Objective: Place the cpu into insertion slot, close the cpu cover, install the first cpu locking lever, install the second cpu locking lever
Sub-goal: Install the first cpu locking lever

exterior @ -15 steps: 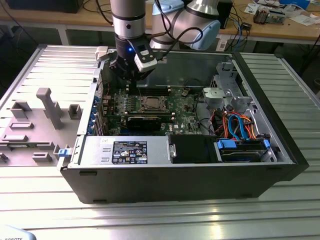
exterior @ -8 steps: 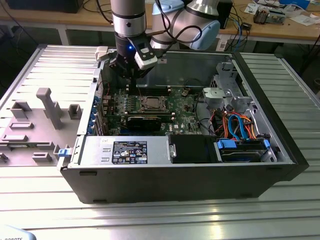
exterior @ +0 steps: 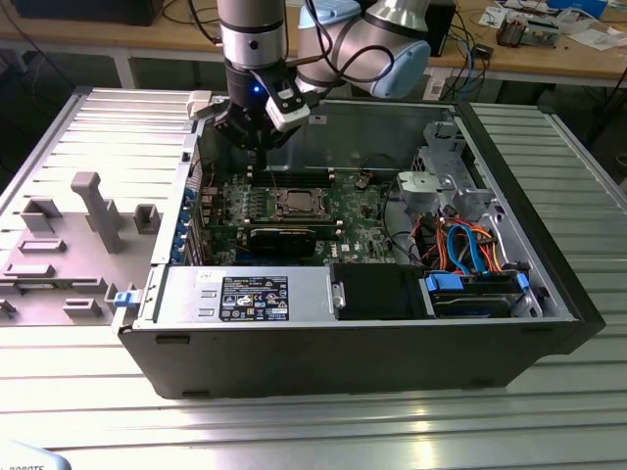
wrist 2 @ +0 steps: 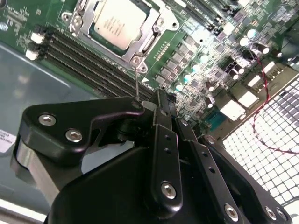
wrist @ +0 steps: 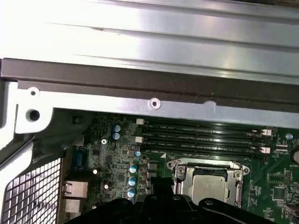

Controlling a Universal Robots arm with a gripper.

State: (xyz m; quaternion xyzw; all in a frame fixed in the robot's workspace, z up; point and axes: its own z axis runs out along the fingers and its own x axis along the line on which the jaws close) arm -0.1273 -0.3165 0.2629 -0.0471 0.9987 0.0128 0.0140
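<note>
The cpu, dull silver, lies flat in the insertion slot on the green board. The cpu cover is down around it as a silver frame. A thin wire locking lever stands up from the slot's corner and reaches the tip of my gripper. The black fingers look pressed together; I cannot tell whether the wire is pinched between them. In the exterior view my gripper hangs over the case's back part, toward the exterior view's left of the cpu. The first wrist view has the cpu just beyond the gripper's dark body.
Long memory slots run beside the socket. A black expansion card lies in front of it. A drive cage with orange and blue cables fills the exterior view's right. The case's metal wall and rear grille are close.
</note>
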